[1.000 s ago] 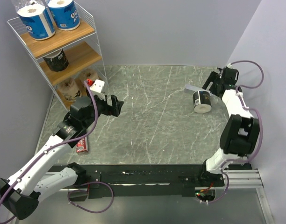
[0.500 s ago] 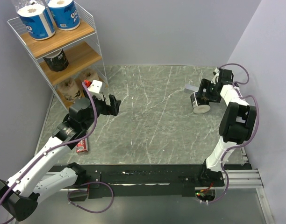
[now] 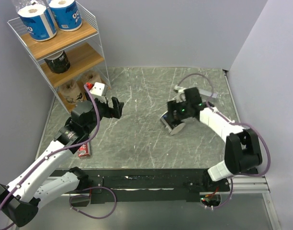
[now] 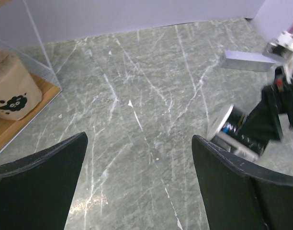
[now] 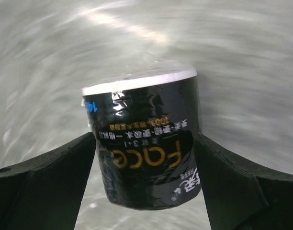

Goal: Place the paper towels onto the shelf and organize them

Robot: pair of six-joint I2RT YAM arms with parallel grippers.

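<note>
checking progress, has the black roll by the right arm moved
Yes: the black roll has come left, away from the right wall toward the shelf, in the right gripper.

Left arm reaches forward, left fingers spread wide; right arm folds inward, right fingers clamping black roll

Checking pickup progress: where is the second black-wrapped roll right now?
The black-wrapped roll is right of centre over the table in the top view, clamped in the right gripper, far from the shelf at back left.
</note>
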